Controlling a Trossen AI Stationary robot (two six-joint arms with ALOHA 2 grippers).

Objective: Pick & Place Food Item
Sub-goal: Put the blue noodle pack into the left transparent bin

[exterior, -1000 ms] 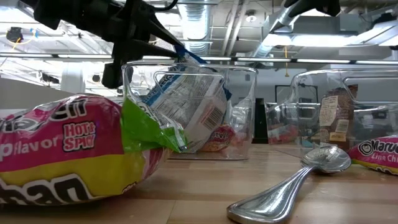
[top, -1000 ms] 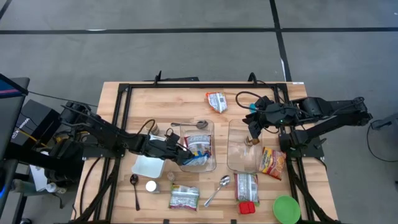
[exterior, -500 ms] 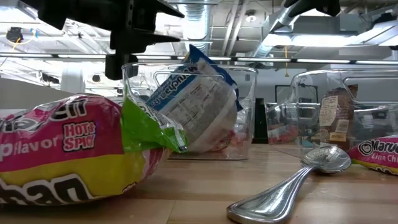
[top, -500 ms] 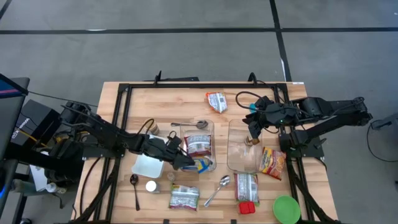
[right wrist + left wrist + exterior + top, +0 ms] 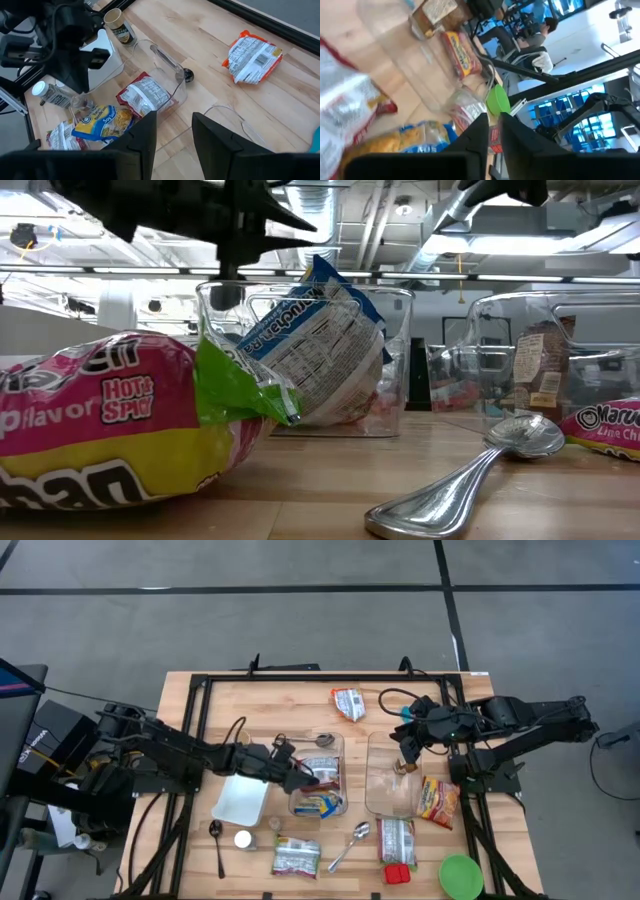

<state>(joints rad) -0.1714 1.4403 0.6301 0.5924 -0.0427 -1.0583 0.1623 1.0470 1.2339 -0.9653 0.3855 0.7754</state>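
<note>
A blue-and-yellow snack packet [image 5: 318,804] [image 5: 102,122] lies in the near end of the left clear container [image 5: 346,780]. In the low view the packet [image 5: 320,350] leans against the container's wall. A red-and-white packet [image 5: 322,772] lies beside it in the same container. My left gripper [image 5: 303,776] [image 5: 495,127] hovers above this container's left rim, shut, with nothing between its fingers. My right gripper [image 5: 408,746] [image 5: 174,135] hangs open over the far end of the right clear container [image 5: 368,785] and holds nothing.
Loose packets lie at the far side [image 5: 349,702], right of the right container [image 5: 440,800] and at the near side [image 5: 397,838] [image 5: 296,855]. A white tray [image 5: 240,798], spoons [image 5: 350,845] [image 5: 217,843], a small bottle [image 5: 244,838] and a green bowl [image 5: 461,876] are spread around the containers.
My left gripper has let go of the blue-and-yellow packet, which it held by its top edge over the left container. The packet has dropped into the container's near end and leans there. The gripper has then moved toward the far edge, staying above the container.
</note>
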